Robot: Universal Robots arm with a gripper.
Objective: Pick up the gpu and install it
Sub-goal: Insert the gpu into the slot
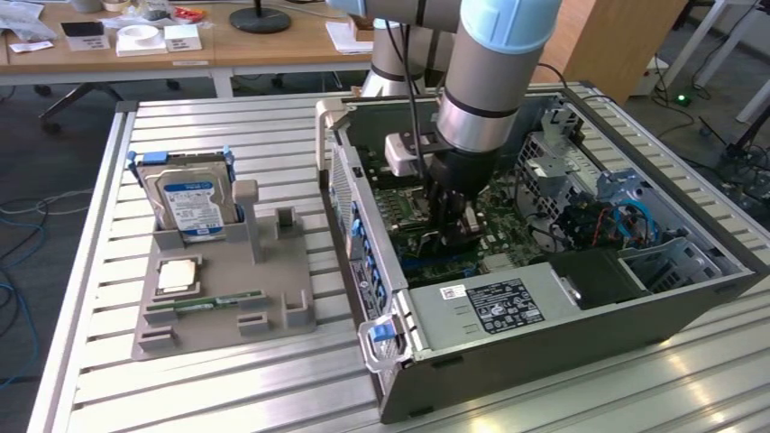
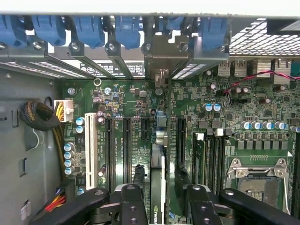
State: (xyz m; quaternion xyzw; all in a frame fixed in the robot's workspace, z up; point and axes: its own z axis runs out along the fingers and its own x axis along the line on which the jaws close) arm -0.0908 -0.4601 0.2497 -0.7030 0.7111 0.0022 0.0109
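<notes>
The gpu stands edge-on as a narrow strip in a motherboard slot, and its metal bracket meets the case's rear slot openings. My gripper straddles the card. The black fingers sit on either side of it with a small gap on each side, so the gripper is open. In the exterior view the gripper reaches straight down into the open computer case, low over the green motherboard. The arm hides the card there.
A grey fixture on the slatted table holds a hard drive, a CPU and a memory stick. Inside the case are the power supply, the drive cage, blue slot clips and the CPU socket.
</notes>
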